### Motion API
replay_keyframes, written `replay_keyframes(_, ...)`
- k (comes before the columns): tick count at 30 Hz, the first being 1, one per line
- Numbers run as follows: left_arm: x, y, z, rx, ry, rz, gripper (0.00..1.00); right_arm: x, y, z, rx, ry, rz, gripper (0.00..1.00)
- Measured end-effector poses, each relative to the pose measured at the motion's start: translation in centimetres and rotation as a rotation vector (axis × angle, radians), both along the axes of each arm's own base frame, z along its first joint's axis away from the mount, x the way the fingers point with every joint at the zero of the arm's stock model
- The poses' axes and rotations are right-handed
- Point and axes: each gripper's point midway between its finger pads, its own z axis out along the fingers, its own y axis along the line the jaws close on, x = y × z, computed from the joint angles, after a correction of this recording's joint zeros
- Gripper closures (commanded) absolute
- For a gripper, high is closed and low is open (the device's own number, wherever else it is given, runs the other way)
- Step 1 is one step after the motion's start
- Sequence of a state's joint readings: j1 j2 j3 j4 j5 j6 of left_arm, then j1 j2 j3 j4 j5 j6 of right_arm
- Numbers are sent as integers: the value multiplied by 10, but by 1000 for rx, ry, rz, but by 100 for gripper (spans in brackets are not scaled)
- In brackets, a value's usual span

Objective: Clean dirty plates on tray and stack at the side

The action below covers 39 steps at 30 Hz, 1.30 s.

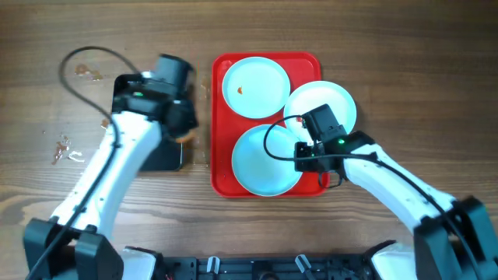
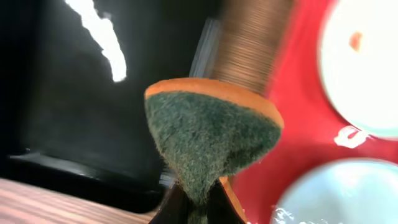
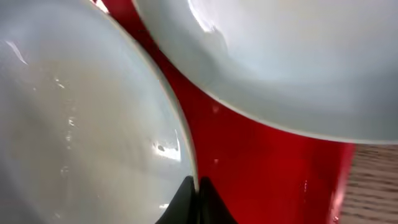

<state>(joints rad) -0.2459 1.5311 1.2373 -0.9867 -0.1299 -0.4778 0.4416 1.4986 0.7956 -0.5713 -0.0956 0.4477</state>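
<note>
Three plates are seen on the red tray [image 1: 224,185]: a far plate [image 1: 255,87] with an orange spot, a right plate [image 1: 333,101] overhanging the tray's right edge, and a near plate [image 1: 263,162] pinched at its right rim by the right jaws. A sponge [image 2: 211,137] is pinched in the left jaws by the black tray [image 1: 159,155] on the bench [image 1: 389,47].

Overhead, the left arm [image 1: 117,167] hides much of the black tray [image 1: 165,155]. The sponge [image 2: 211,143] is cut off below. The left-hand plate [image 3: 74,112] and upper plate [image 3: 280,56] run off the edges; the right pincer's [image 3: 194,202] hold is unclear.
</note>
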Motion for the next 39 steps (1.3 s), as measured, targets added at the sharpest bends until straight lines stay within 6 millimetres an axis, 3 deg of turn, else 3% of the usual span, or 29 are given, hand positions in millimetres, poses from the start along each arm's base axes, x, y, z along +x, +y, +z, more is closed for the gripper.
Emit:
replay_keyframes(4,8,55,-6,21,-7,95,96,6,-1,26,6,-80,26,96)
replay_keyframes(7,5,91,-25,33,-5,169,96,11,-3,42,-1,-132,38,96)
replay_keyframes(8,-2,105,-42,36,7,199,96,12,-7,51,-26,-156,37,96)
replay_keyframes(11,-16,114,-66,39,32,221,93,12,-20,61,-109,-188,37,96)
replay_keyframes(14,-29,113,-86,41,63,214,44,12,-25,72,-202,-231,59,96)
replay_keyframes(15,-31,113,-89,42,65,211,0,13,-23,77,-223,-252,71,96)
replay_keyframes(25,-32,113,-92,43,66,207,0,1,22,119,-528,-565,293,96)
replay_keyframes(33,-32,113,-92,43,65,207,0,6,53,179,-701,-909,317,96)
replay_keyframes(39,-32,113,-92,43,65,207,0,14,57,220,-855,-1048,315,96)
